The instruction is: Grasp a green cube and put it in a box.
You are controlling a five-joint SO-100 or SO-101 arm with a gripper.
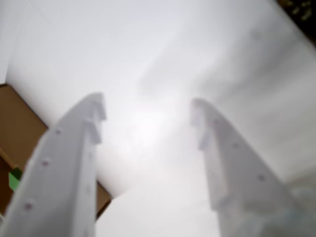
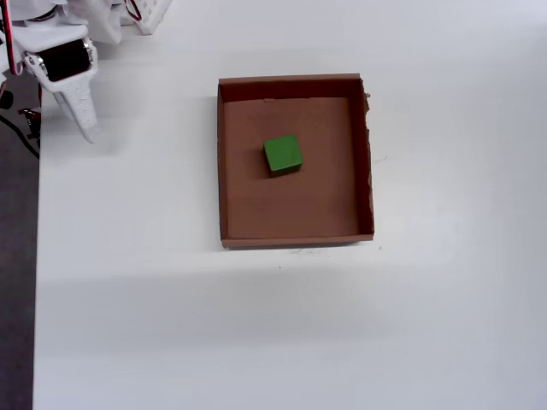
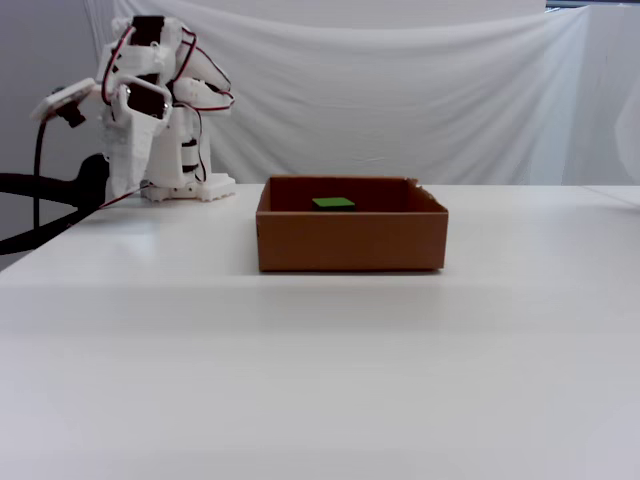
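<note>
From my overhead view I read the scene left to right. The gripper (image 2: 85, 128) sits at the far upper left, folded back near the arm's base (image 2: 51, 34) and hanging over the white table (image 2: 171, 325) close to its left edge. It holds nothing. My wrist view shows the two white fingers (image 1: 74, 158) spread well apart, with only blurred white tabletop in the gap between them, so I call it open and empty.

Moving right, well apart from the gripper, the box (image 2: 224, 171) lies near the middle of the table. The green cube (image 2: 282, 155) rests on the box floor, a little left of and above the floor's centre in this view, clear of all four walls. In the wrist view I catch only a brown corner of the box (image 1: 19, 128) at the left edge and a sliver of the green cube (image 1: 15, 178) peeking out beside the left finger.

The cube is bright green, matte and plain-faced, with a thin shadow along its lower side. The box is shallow brown cardboard with low walls, and its right wall looks slightly ragged along the top. From the fixed view, the arm (image 3: 150, 110) stands folded at the left, and only the cube's green top (image 3: 333, 203) shows above the front wall of the box (image 3: 350, 240).
</note>
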